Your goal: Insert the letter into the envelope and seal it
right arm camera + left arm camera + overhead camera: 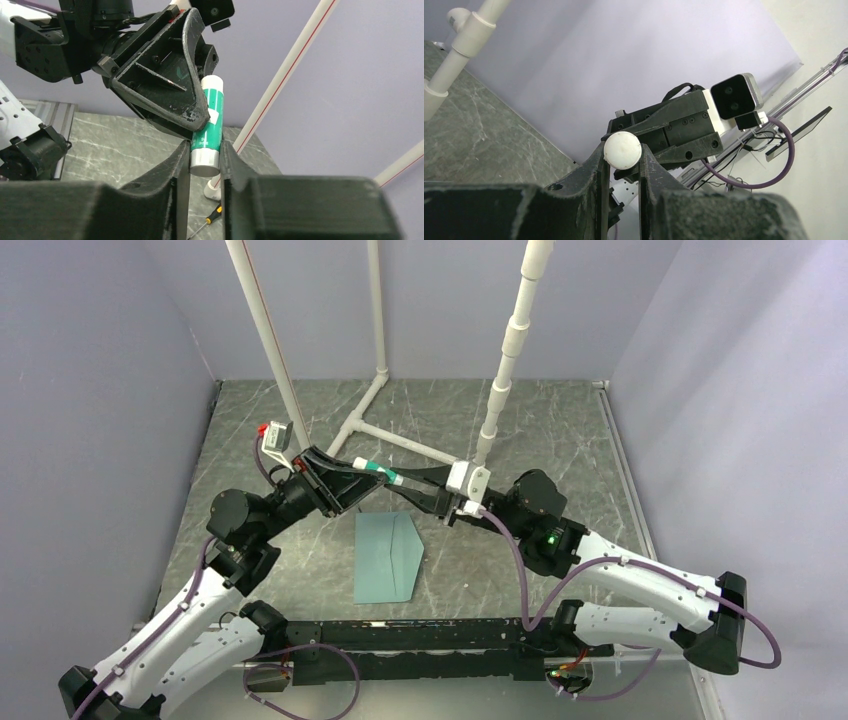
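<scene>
The envelope (pixel 385 560) lay flat on the bench (pixel 560 440), between the two arms and near their bases, its triangular flap along the right long side. No letter showed in any view. It may have been inside the envelope, but that could not be confirmed.

Directly above the envelope's far end, both arms met around a glue stick (pixel 378 471), and each hand was clamped on it. The left hand (pixel 362 478) pinched one end and the right hand (pixel 404 480) the other. That opposed grip suggested one was steadying the tube while the other worked the cap, ready for gluing the flap. Holding it over the envelope kept the glue close to where it was needed.

Only the top view showed the envelope and its place under the hands. The right wrist view gave the stick's green-and-white label and its white base seated between the right fingers, plus a screwdriver (pixel 214 216) lying on the bench behind. The left wrist view showed just a round white end face nipped between the left fingers, with the right hand beyond.
</scene>
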You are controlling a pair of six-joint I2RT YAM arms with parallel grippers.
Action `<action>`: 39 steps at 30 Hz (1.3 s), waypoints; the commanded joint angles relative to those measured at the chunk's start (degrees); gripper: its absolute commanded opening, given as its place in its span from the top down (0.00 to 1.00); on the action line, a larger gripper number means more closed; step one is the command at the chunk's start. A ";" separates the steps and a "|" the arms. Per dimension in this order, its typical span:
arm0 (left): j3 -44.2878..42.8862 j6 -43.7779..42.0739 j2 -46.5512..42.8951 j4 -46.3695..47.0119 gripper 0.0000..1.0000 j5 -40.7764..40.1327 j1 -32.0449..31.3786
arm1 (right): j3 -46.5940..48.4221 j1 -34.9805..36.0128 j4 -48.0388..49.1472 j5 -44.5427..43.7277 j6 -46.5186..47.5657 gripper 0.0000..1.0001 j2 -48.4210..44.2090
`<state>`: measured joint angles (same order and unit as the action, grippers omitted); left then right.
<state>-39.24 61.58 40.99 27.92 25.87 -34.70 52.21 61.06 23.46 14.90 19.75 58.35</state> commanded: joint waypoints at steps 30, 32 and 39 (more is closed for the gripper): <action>1.91 -5.05 3.52 10.30 0.94 -7.92 -0.01 | -1.58 3.98 16.13 -22.23 -8.24 1.00 7.05; 1.89 -5.98 2.93 9.35 0.97 -8.18 -0.01 | -1.32 3.98 15.22 -22.09 -10.61 1.00 6.83; 0.83 -12.85 0.92 8.19 0.97 -3.11 0.03 | 5.01 3.35 -5.04 -12.87 -19.53 1.00 3.24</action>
<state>-37.30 53.93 43.51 34.13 17.12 -34.26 51.90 64.90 28.75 -3.55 6.61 64.03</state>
